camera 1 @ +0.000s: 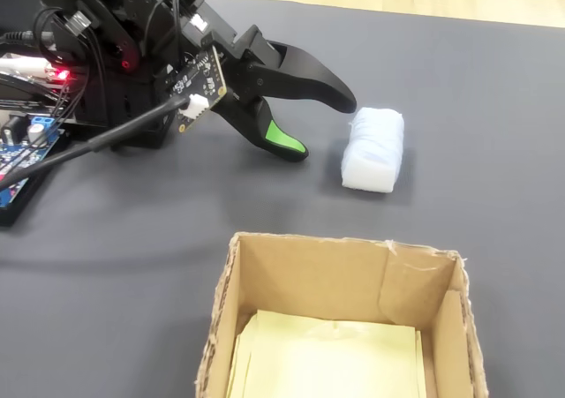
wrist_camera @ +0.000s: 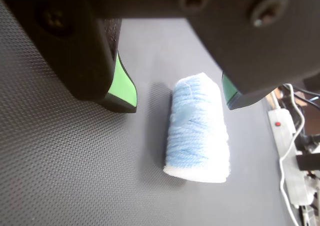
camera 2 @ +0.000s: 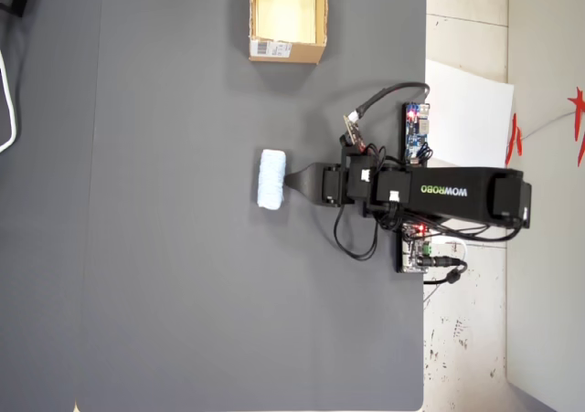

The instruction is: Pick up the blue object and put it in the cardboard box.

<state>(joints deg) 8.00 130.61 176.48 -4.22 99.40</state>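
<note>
The blue object [wrist_camera: 197, 131] is a pale blue fuzzy roll lying on the dark grey mat, also seen in the fixed view [camera 1: 375, 148] and the overhead view [camera 2: 271, 179]. My gripper [wrist_camera: 177, 98] is open, its green-padded jaws spread just behind the roll's near end. The roll lies closer to the right jaw in the wrist view, and neither jaw touches it. In the fixed view the gripper [camera 1: 322, 126] hovers just left of the roll. The cardboard box [camera 1: 344, 244] stands open at the front, pale yellow inside. From overhead the box [camera 2: 286, 51] sits at the mat's top edge.
A blue circuit board with red lights [camera 2: 418, 131] and loose cables lie beside the arm base [camera 2: 457, 193]. A white power strip [wrist_camera: 285, 136] runs along the mat's edge at the right of the wrist view. The dark mat [camera 2: 183, 248] stretches well beyond the roll.
</note>
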